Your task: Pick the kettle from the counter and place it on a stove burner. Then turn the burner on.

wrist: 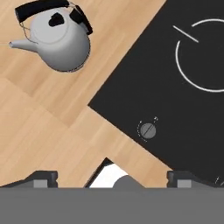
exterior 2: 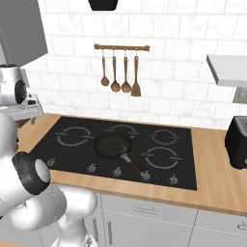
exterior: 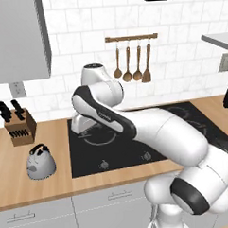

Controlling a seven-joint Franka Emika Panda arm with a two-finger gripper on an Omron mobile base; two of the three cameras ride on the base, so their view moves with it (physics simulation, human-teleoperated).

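**Steel kettle sits off to the side while the hand hangs over the cooktop's edge**

Silver-grey and squat, the kettle (exterior: 41, 162) stands upright on the wooden worktop (exterior: 10, 183) at the lower left of the left base view, just beside the black cooktop (exterior: 118, 153) and in front of the knife block (exterior: 18, 125). In the hand view it lies in the upper left, its black arched handle (wrist: 48, 11) across the top.

The risk I see is the offset: the fingers (wrist: 111, 179) stand spread wide with nothing between them, over the cooktop's corner near a control knob (wrist: 148, 130), not over the kettle. A straight descent from here would meet bare worktop or glass. The handle is thin and arched, so an off-centre closing could slip off it or tip the kettle onto its spout. A frying pan (exterior 2: 113, 144) occupies the middle of the cooktop in the right base view and could be clipped during the carry.

The arm reaches forward and left, elbow raised, hand pointing down.
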